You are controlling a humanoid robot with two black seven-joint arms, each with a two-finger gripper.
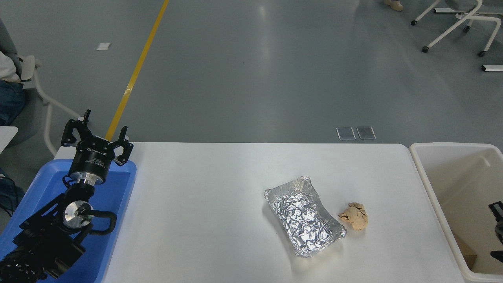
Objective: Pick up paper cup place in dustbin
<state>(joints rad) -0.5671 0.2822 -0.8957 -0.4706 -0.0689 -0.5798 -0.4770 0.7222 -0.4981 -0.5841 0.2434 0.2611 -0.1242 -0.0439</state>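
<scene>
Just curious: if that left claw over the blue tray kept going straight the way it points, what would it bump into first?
Probably nothing: the left gripper points past the table's far edge toward open floor, though depth is unclear.

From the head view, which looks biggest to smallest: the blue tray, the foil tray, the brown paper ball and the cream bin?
1. and 2. Dustbin and blue tray: both run off the picture, so I won't rank them.
3. Foil tray.
4. Crumpled brown paper ball, plainly the smallest.
</scene>
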